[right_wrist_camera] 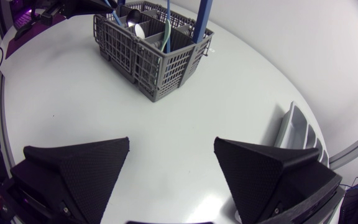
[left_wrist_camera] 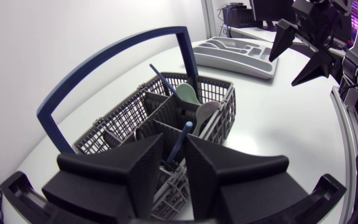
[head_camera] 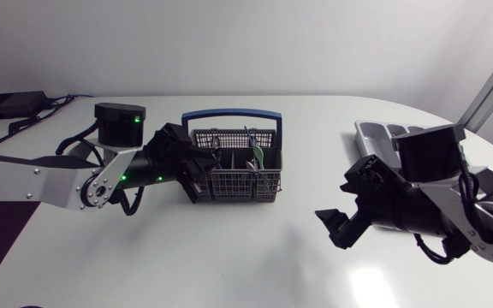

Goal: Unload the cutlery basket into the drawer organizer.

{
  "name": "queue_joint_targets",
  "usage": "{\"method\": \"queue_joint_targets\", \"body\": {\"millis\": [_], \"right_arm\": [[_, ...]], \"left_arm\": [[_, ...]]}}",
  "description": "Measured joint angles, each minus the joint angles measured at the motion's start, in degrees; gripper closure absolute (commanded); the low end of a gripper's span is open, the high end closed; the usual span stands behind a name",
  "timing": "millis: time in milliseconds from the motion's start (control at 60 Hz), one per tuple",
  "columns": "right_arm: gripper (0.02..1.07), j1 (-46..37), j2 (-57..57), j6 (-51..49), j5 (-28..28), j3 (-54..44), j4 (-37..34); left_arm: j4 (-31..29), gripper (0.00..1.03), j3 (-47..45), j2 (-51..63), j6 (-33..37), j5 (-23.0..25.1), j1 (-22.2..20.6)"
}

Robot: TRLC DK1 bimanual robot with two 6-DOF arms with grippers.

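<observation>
While the right gripper (head_camera: 342, 205) is hanging wide and empty at lower right, near the drawer organizer (head_camera: 379, 133), the left gripper (head_camera: 197, 167) is straddling a blue-handled utensil (left_wrist_camera: 184, 127) in the cutlery basket (head_camera: 246, 185) at upper centre, narrowly parted, so clamping and lifting straight up seems next.

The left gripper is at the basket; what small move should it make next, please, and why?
Probably close the left gripper on the blue-handled utensil: its handle stands between the open fingers in the cutlery basket, not yet gripped.
</observation>
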Motion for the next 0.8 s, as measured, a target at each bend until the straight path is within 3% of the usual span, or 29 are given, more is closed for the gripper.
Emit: {"method": "queue_joint_targets", "body": {"millis": [233, 600, 800], "right_arm": [[0.09, 0.0, 0.7, 0.0, 0.0, 0.0, 0.4], [0.09, 0.0, 0.6, 0.0, 0.0, 0.0, 0.4], [0.09, 0.0, -0.6, 0.0, 0.0, 0.0, 0.0]], "left_arm": [[0.5, 1.0, 0.1, 0.8, 1.2, 0.2, -0.5], [0.3, 1.0, 1.2, 0.8, 2.4, 0.5, -2.0], [-6.6, 1.0, 3.1, -3.2, 2.4, 0.6, -2.0]]}}
